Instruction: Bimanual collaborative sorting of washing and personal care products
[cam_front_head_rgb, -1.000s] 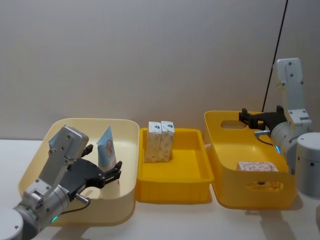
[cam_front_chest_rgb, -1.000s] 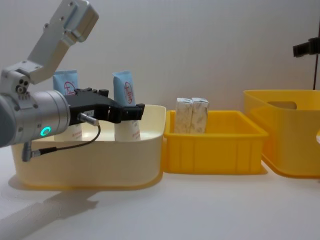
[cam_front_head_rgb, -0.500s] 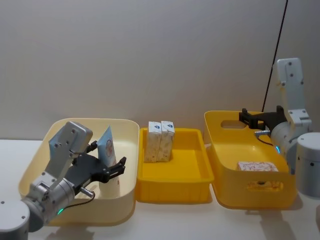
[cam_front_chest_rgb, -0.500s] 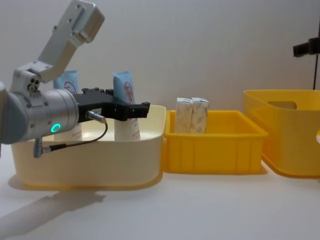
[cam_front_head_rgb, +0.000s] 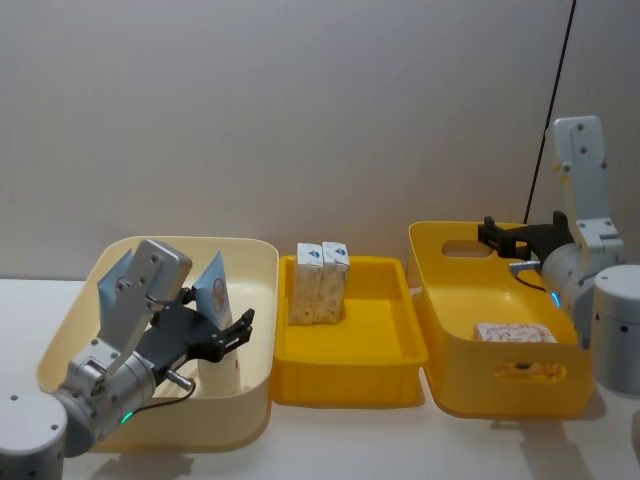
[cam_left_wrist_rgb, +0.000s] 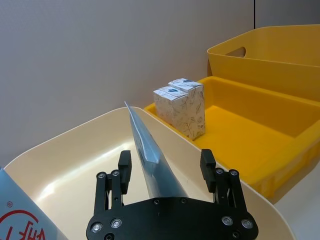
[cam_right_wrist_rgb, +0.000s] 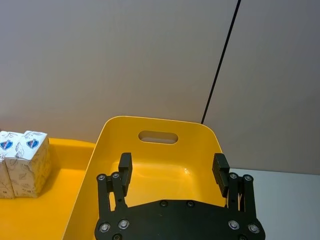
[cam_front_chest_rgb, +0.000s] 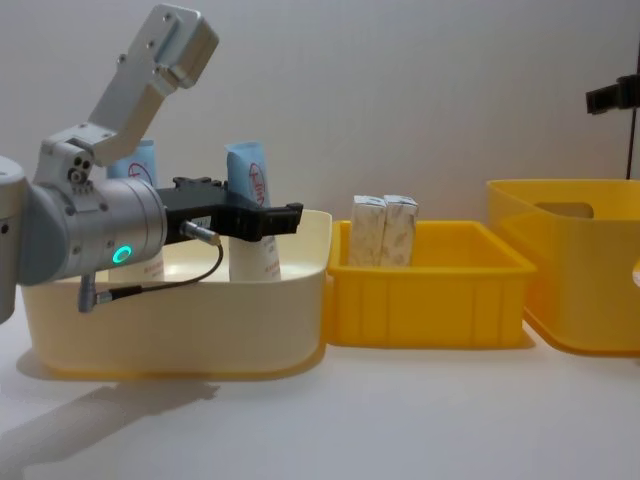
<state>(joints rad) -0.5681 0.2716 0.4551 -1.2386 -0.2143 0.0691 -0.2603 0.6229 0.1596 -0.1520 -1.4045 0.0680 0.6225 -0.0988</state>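
Two light blue and white tubes stand in the cream tray (cam_front_head_rgb: 262, 262): one tube (cam_front_head_rgb: 213, 289) (cam_front_chest_rgb: 251, 185) near the middle, another tube (cam_front_head_rgb: 111, 277) (cam_front_chest_rgb: 141, 163) behind my left arm. My left gripper (cam_front_head_rgb: 240, 325) (cam_front_chest_rgb: 291, 212) (cam_left_wrist_rgb: 166, 161) is open over the tray, its fingers on either side of the middle tube (cam_left_wrist_rgb: 150, 160) without closing on it. Two beige cartons (cam_front_head_rgb: 320, 281) (cam_left_wrist_rgb: 180, 105) (cam_front_chest_rgb: 384, 230) stand side by side in the middle yellow tray (cam_front_head_rgb: 350, 385). My right gripper (cam_front_head_rgb: 488, 233) (cam_right_wrist_rgb: 172, 165) hangs open above the right yellow bin (cam_front_head_rgb: 450, 350).
A flat patterned carton (cam_front_head_rgb: 514, 333) lies in the right yellow bin. The three containers stand side by side, almost touching, on the white table (cam_front_chest_rgb: 400, 410). A grey wall is close behind them, and a black cable (cam_front_head_rgb: 555, 100) runs down it.
My left gripper has pushed forward into the cream tray until its open fingers straddle the middle tube. The right arm has not moved.
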